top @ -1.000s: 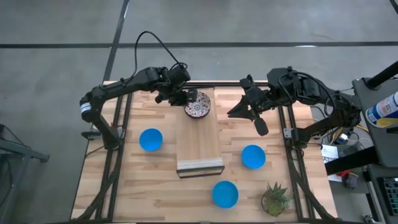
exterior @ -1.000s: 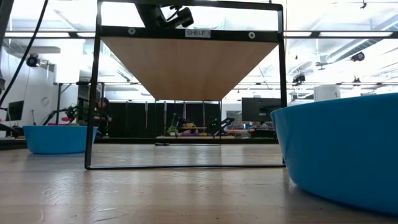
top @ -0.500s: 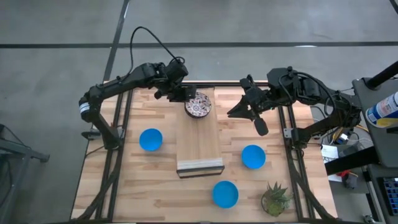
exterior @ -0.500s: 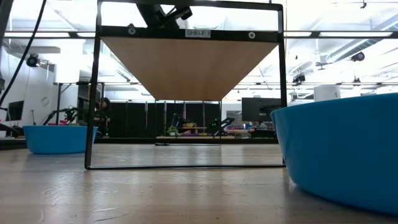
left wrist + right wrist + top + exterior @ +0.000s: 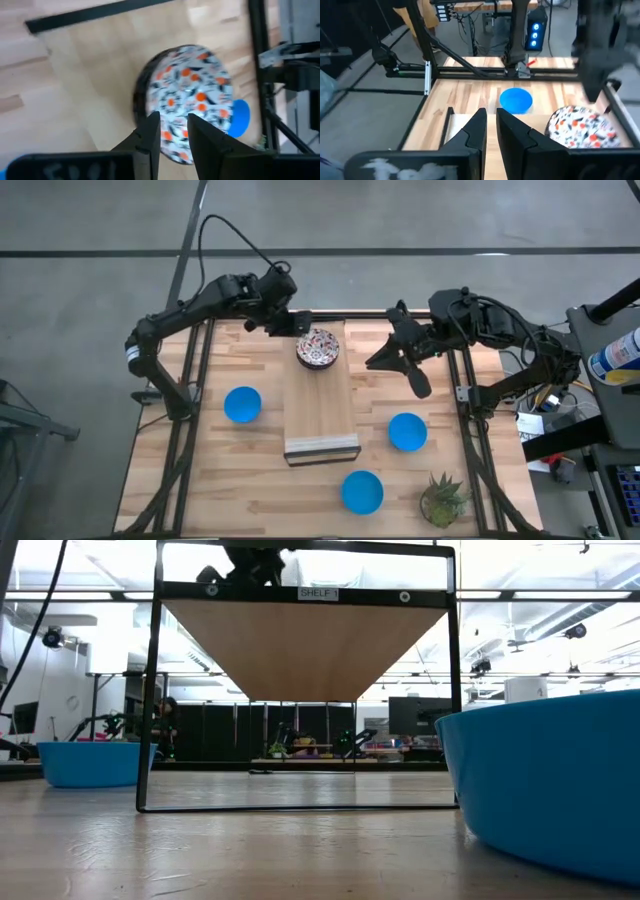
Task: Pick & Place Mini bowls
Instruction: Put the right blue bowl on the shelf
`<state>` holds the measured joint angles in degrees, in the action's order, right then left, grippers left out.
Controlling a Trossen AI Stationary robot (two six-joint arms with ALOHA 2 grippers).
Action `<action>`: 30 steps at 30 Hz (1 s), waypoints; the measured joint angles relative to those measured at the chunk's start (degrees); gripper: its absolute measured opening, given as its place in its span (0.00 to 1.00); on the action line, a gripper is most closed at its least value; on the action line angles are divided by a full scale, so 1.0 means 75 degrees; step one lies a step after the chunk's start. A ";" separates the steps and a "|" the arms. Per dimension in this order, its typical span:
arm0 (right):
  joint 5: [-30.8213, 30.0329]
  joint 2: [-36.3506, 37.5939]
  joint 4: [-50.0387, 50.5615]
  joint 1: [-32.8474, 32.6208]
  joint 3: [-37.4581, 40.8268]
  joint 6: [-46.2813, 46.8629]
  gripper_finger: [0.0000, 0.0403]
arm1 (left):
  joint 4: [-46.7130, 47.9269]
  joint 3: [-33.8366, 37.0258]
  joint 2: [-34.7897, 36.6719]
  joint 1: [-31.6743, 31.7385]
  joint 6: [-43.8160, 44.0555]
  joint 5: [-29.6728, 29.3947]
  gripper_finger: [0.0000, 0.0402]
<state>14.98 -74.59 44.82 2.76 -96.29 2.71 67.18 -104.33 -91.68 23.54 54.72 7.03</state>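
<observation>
One speckled red-and-dark mini bowl (image 5: 318, 348) sits upright on the far end of the pale board (image 5: 320, 410). It also shows in the left wrist view (image 5: 187, 100) and the right wrist view (image 5: 582, 126). Whether other bowls are stacked under it I cannot tell. Three blue bowls stand on the table: left (image 5: 242, 404), right (image 5: 406, 432) and near (image 5: 362, 492). My left gripper (image 5: 290, 323) hovers just far-left of the speckled bowl, narrowly open and holding nothing (image 5: 173, 117). My right gripper (image 5: 392, 360) waits shut to the right of the board (image 5: 491, 112).
The board is the top of a black-framed shelf (image 5: 300, 590) raised above the table. A small green potted plant (image 5: 443, 500) stands at the near right corner. In the low view one blue bowl (image 5: 545, 780) looms close and another (image 5: 90, 762) sits at left.
My left gripper has risen from the speckled bowl's rim. It now stands apart from the bowl, which has stayed where it was on the board. The right arm has kept still.
</observation>
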 joint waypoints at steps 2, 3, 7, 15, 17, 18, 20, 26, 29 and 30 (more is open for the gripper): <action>0.0004 -0.0031 0.0141 0.0000 0.0000 0.0322 0.10 | -0.0004 -0.0191 0.0003 -0.0068 -0.0112 0.0007 0.22; 0.0004 -0.0046 0.0329 0.0000 0.0014 0.0404 0.10 | -0.0013 -0.0267 0.0003 -0.0110 -0.0181 0.0011 0.22; 0.0004 -0.0093 0.1297 0.0000 0.0015 0.1143 0.10 | -0.0011 -0.0557 0.0017 -0.0328 -0.0723 0.0026 0.22; -0.0163 -0.0064 0.2649 -0.0003 0.0566 0.3172 0.19 | -0.0057 -0.0569 0.0446 -0.0811 -0.1477 0.0109 0.22; -0.0199 -0.0058 0.2792 -0.0003 0.0893 0.3597 0.25 | -0.0232 -0.0566 0.0596 -0.0998 -0.1569 0.0020 0.22; -0.0205 -0.0058 0.2845 -0.0003 0.1082 0.3878 0.27 | -0.0339 -0.0566 0.0682 -0.1097 -0.1573 -0.0007 0.22; -0.0216 -0.0055 0.2940 0.0000 0.1502 0.4245 0.32 | -0.0532 -0.0563 0.0832 -0.1280 -0.1566 -0.0076 0.22; -0.0218 -0.0029 0.3140 0.0000 0.3055 0.4721 0.37 | -0.1054 -0.0560 0.1210 -0.1899 -0.1385 -0.0275 0.22; -0.0215 0.0000 0.3148 0.0003 0.3809 0.5039 0.36 | -0.1229 -0.0557 0.1347 -0.2224 -0.1385 -0.0277 0.22; -0.0215 0.0016 0.3144 0.0003 0.4016 0.5104 0.36 | -0.1231 -0.0557 0.1383 -0.2298 -0.1385 -0.0279 0.22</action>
<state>13.36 -74.47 68.40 2.79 -66.17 40.99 57.94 -108.51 -81.31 6.31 44.34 4.94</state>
